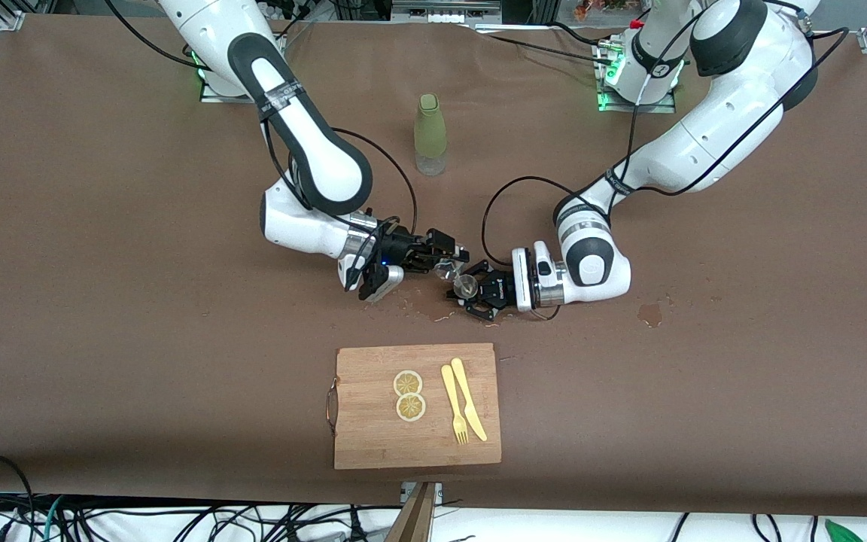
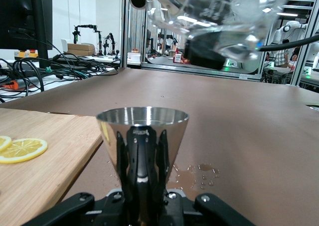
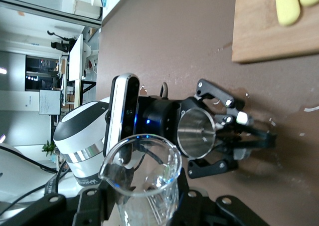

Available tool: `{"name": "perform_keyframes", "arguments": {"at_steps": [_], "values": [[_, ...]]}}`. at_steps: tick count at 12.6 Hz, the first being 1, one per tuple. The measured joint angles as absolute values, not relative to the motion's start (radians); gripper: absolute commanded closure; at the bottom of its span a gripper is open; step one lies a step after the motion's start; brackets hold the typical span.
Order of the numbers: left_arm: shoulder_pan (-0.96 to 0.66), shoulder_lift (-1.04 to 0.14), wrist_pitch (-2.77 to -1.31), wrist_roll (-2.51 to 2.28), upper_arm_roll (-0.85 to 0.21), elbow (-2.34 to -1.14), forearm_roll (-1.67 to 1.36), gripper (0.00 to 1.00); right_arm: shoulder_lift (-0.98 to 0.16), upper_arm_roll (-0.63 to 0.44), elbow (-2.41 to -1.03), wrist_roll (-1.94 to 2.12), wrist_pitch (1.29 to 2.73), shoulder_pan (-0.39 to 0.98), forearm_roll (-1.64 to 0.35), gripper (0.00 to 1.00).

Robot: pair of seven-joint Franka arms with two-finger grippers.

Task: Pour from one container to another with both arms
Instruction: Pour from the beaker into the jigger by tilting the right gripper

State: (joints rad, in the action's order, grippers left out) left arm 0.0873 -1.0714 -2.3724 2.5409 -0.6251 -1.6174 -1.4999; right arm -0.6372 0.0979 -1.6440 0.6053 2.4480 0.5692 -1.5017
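- Right end effector pinches the glass beaker, tipped just above the metal cup.
- Left end effector clamps that cup upright, low over the tabletop.
- Keep the spout over the rim; tilt slowly.

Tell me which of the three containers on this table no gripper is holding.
The green bottle, standing alone between the arm bases. The left gripper holds the metal cup; the right gripper holds the glass beaker.

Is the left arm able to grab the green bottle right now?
Probably not yet. The left tool is shut on a metal cup, so it is busy. The green bottle stands farther from the front camera with nothing around it.
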Motion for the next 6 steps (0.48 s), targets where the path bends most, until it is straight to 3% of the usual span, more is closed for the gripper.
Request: {"name": "perform_keyframes", "arguments": {"at_steps": [6], "values": [[0.070, -1.090, -2.372, 2.553, -0.627, -1.593, -1.516, 1.00, -0.637, 0.098, -1.644, 0.520, 2.477, 0.602, -1.502, 0.71]]}}
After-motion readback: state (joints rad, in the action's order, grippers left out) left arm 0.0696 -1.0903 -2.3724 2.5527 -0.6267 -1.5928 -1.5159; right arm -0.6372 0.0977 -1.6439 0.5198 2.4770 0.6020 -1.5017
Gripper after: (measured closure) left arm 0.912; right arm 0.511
